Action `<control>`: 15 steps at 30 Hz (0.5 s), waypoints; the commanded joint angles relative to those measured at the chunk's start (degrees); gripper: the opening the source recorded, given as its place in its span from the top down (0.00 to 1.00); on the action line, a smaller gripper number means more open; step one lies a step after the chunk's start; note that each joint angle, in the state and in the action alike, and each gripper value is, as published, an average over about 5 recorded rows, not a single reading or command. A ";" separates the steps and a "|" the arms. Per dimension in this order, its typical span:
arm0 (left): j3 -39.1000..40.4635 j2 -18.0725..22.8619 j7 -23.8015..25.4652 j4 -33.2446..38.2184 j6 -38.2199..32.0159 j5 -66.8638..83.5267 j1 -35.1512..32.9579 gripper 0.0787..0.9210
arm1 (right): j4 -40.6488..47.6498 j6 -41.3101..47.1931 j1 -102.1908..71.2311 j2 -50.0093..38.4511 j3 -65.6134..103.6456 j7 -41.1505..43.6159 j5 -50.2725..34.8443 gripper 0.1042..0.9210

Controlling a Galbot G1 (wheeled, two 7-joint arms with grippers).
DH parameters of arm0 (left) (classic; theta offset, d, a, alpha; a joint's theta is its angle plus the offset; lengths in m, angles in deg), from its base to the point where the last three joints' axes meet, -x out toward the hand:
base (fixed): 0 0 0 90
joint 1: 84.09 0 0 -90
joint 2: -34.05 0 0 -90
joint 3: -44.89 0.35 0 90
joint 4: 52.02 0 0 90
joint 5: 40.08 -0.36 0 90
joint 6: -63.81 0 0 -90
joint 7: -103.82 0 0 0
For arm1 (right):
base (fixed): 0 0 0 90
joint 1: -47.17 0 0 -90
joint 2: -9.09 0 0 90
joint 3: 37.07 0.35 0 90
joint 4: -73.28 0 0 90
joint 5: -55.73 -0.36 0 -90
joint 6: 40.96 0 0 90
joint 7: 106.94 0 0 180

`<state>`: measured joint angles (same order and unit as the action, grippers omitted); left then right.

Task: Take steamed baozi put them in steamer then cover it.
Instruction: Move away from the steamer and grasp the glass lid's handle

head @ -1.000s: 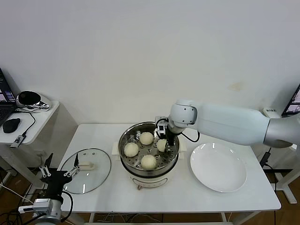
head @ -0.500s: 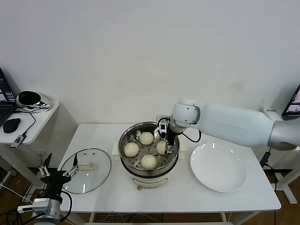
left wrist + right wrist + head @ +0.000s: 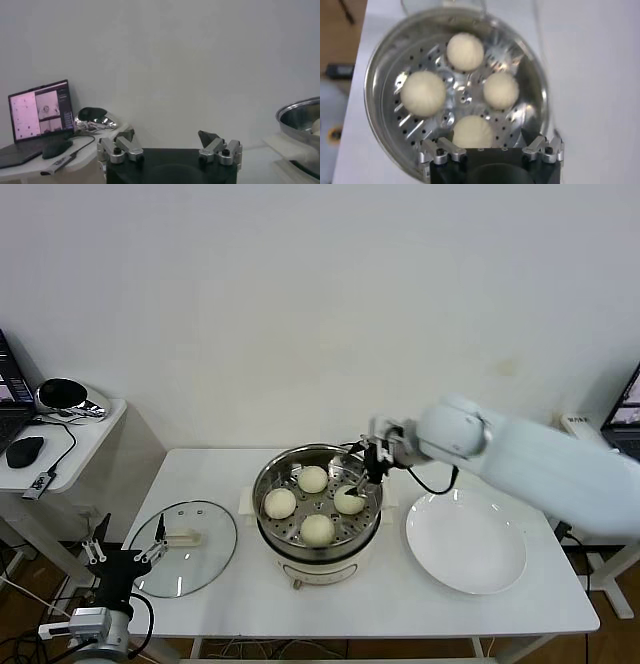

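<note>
The steamer [image 3: 275,477] stands mid-table with four baozi on its perforated tray: far [image 3: 313,479], left [image 3: 280,503], right [image 3: 348,500] and near [image 3: 318,529]. My right gripper [image 3: 368,472] is open and empty, raised over the steamer's right rim, just above the right baozi. The right wrist view looks down on the steamer [image 3: 380,75] and all four baozi, the closest [image 3: 473,131] between my open fingers [image 3: 441,150]. The glass cover [image 3: 200,569] with its cream handle [image 3: 185,537] lies flat on the table, left of the steamer. My left gripper [image 3: 128,546] is parked open at the table's near-left corner.
An empty white plate [image 3: 466,540] lies right of the steamer. A side table [image 3: 70,449] with a laptop [image 3: 40,107], mouse and silver object stands off to the left. The left wrist view shows the steamer's rim [image 3: 300,117] at its edge.
My right gripper let go of the right baozi, which stays on the tray, and drew nearly straight up, still over the pot's right rim. The left arm has barely moved.
</note>
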<state>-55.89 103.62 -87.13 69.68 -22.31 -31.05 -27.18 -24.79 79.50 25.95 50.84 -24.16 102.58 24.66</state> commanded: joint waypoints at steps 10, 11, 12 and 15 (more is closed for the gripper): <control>4.06 3.01 -1.47 -0.09 -2.72 -12.05 -1.08 0.12 | -7.24 -48.99 -82.05 18.70 79.52 -19.13 23.40 0.12; 4.43 3.15 -1.57 -0.58 -3.03 -13.82 -1.17 0.12 | -7.31 -50.36 -83.38 21.74 81.98 -18.55 24.31 0.12; 4.80 3.23 -1.84 -1.18 -3.21 -15.87 -1.24 0.12 | -7.43 -51.30 -84.66 24.44 84.34 -17.91 25.28 0.12; 5.53 2.53 -3.19 -3.54 -2.42 -23.14 -1.50 0.12 | -8.64 -51.06 -88.27 30.33 89.95 -17.10 27.10 0.12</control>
<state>-52.86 106.11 -88.46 69.49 -24.29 -38.18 -28.36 -30.55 46.63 -31.83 60.95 31.07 87.73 40.59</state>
